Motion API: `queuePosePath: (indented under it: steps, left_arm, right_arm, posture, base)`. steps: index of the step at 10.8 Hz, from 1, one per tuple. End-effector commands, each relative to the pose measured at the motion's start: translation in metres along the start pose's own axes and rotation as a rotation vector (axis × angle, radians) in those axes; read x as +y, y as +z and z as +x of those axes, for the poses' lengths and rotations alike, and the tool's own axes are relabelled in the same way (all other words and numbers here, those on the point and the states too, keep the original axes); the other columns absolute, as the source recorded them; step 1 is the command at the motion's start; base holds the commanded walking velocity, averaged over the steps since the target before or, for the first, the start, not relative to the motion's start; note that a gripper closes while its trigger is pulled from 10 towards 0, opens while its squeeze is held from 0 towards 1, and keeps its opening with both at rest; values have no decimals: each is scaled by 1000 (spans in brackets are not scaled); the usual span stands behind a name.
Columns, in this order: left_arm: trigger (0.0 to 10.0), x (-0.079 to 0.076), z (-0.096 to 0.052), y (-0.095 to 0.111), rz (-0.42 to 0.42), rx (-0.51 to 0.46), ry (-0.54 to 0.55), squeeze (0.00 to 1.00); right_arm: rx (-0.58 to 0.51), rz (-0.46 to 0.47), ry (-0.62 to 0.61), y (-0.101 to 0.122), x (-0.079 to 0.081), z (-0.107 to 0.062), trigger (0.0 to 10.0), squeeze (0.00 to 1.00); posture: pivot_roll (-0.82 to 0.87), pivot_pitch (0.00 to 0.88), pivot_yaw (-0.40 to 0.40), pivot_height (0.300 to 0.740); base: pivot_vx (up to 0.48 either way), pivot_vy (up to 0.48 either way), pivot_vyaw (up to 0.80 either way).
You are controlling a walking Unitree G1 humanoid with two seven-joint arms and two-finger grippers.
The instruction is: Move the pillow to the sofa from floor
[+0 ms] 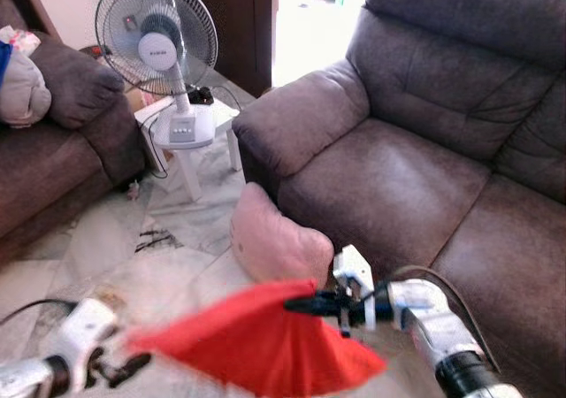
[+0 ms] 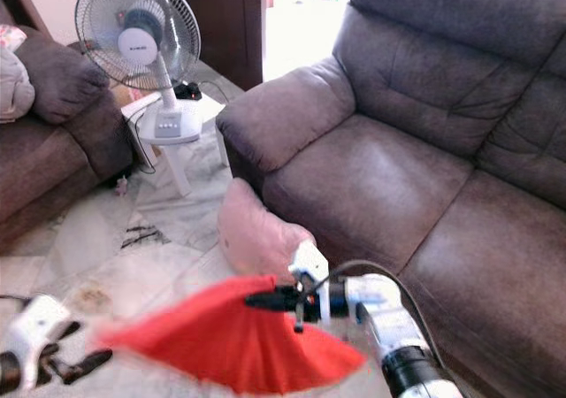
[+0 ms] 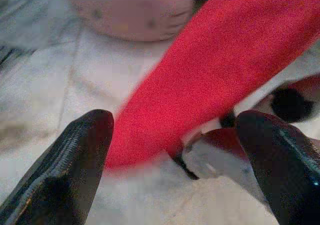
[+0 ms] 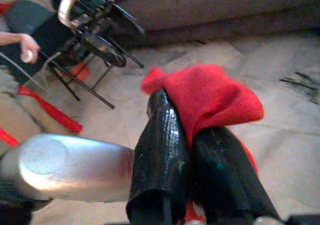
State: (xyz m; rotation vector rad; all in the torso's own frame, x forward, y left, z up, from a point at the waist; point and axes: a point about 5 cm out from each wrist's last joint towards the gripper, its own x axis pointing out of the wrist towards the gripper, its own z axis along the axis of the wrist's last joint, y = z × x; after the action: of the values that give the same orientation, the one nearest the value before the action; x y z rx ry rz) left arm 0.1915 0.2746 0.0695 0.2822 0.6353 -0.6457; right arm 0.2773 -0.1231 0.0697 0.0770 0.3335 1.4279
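Right gripper (image 1: 296, 305): your fingers are clamped on one corner of the red cloth (image 1: 256, 345), which hangs above the floor (image 1: 106, 239) before the sofa (image 1: 398, 186).
Left gripper (image 1: 124, 367): fingers spread, holding nothing, low beside the cloth.
Handling: looks light, soft and floppy; probably sags, so support its underside.
Hard to see: motion blur smears the cloth's edges.

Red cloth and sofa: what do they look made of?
Red cloth: soft matte fabric, probably fleece or cotton; it sags limp where the right gripper pinches its edge. Sofa: brown suede-like or microfibre upholstery, judging by a dull sheen with lighter rubbed patches on the seat; could be worn faux leather. Left gripper is open.
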Motion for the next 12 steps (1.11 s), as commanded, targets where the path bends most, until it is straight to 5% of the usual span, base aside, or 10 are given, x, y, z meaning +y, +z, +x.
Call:
queuePosePath:
  steps: [1,3,5,8,10,12]
  left_arm:
    - [10000,-5,0,-4,44,57,-43,0]
    - [10000,-33,2,-11,98,130,-268,0]
    - [10000,-40,0,-14,129,170,-342,0]
    - [10000,-29,1,-17,294,268,-282,0]
    - [10000,-16,11,-7,444,229,-161,0]
    - [10000,-14,22,-5,507,164,-101,0]
  right_arm:
    - [-93,-87,57,25,2,1,10000,0]
    - [-89,-91,49,25,2,-2,10000,0]
    - [-84,-91,42,25,1,-2,10000,0]
    - [-86,-88,57,26,3,0,10000,0]
    - [-87,-88,72,26,4,-1,10000,0]
    - [-87,-93,66,26,4,-3,10000,0]
  posture:
    - [145,106,-30,740]
    - [143,108,-29,740]
    - [143,108,-30,740]
    - [146,107,-30,740]
    - [143,107,-30,740]
    - [137,108,-28,740]
  base:
    - [0,0,0]
    - [0,0,0]
    - [0,0,0]
    - [0,0,0]
    - [0,0,0]
    - [0,0,0]
